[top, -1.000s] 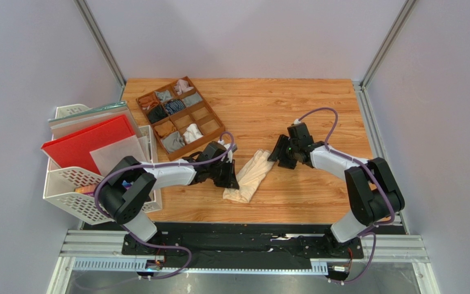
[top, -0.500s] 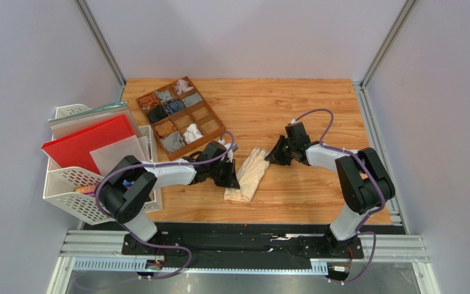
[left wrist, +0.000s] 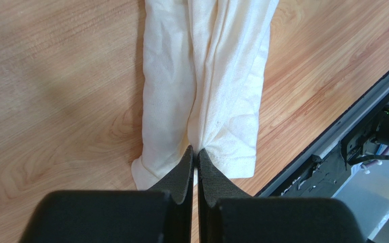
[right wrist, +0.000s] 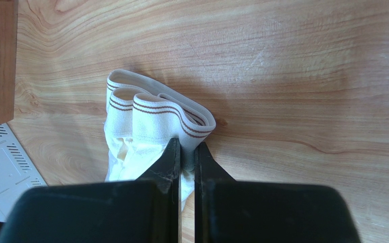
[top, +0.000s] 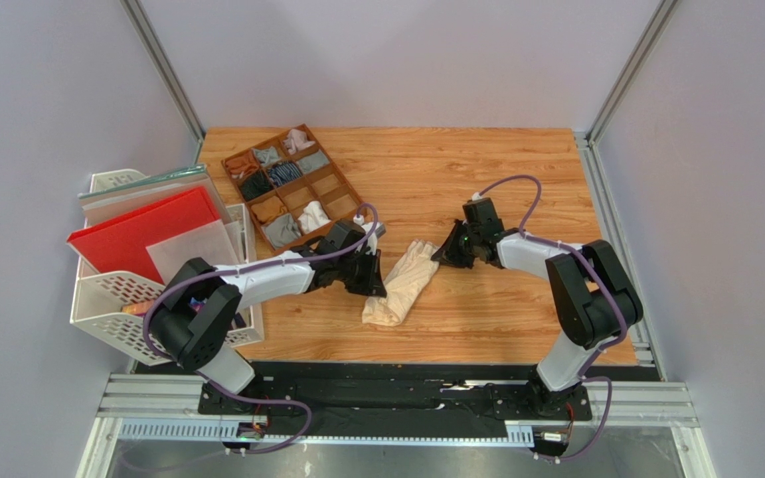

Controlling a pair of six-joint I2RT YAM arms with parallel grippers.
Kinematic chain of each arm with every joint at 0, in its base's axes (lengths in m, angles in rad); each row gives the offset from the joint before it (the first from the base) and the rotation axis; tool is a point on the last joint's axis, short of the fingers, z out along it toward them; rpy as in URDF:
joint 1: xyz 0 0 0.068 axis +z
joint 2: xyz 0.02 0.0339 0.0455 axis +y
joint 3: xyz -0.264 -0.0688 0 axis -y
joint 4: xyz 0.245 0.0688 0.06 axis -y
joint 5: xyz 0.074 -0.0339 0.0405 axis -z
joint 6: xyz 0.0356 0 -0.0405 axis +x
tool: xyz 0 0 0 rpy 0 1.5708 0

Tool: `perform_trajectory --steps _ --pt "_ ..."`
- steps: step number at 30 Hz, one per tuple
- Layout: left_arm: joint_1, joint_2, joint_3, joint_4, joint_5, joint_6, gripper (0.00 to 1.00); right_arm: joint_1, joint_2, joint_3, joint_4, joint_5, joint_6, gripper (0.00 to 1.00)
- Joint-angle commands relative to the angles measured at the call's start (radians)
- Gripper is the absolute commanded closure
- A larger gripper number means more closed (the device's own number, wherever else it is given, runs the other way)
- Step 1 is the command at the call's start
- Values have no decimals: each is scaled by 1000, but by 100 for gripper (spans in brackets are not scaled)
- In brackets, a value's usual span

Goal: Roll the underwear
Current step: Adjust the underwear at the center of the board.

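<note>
Mid-frame on the wooden table [top: 516,169], the cream underwear [top: 401,284] lies folded long, its brown-striped waistband bunched. The left gripper [left wrist: 196,158] pinches its lower end and the right gripper [right wrist: 187,152] its waistband, hiding the nipped cloth.

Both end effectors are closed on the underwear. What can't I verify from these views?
- Left wrist view: the underwear runs off the top edge, far end unseen.
- Right wrist view: the right end effector body covers the cloth below the waistband.
- Top view: the left end effector fingertips hide under its wrist; the tray contents are too small to identify.
</note>
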Motion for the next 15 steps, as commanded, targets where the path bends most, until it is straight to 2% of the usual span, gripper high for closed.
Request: perform_trajectory --steps 1,11,15 --pt "14 -30 53 -48 -20 59 100 -1 -12 19 -68 74 -42 100" --pt "48 13 64 -128 -80 103 100 -1 -20 30 -88 91 -56 100" --pt "48 39 52 -114 -31 109 100 -1 -17 39 -87 85 -56 100"
